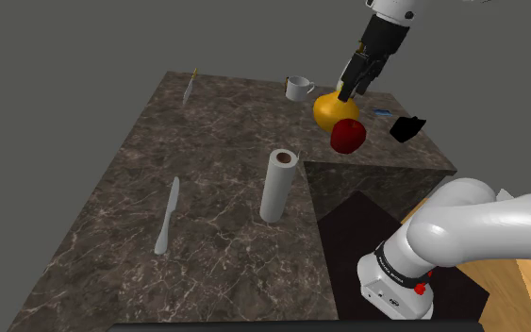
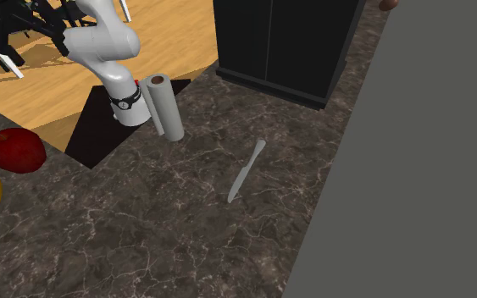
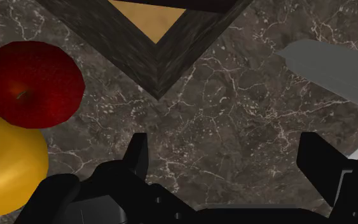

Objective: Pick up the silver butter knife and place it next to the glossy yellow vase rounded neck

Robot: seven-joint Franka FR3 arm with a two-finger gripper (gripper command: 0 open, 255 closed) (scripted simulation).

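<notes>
Jaws are standing wide apart and gripping nothing, with bare dark marble counter (image 3: 234, 114) showing between the black fingers (image 3: 137, 153) in the wrist view. The gripper (image 1: 351, 90) is hovering over the far part of the counter, beside the yellow vase (image 1: 327, 110), which is sitting just to one side of the jaws with a red apple (image 1: 348, 136) pressed close against it. The counter's notched inner edge is running just ahead of the jaws, with wooden floor (image 3: 147, 16) showing beyond it. The silver butter knife (image 1: 167, 217) is lying flat, well apart from the jaws, past an upright paper towel roll (image 1: 277, 184). Open counter is surrounding it on every side, between the roll and the counter's long outer edge.
</notes>
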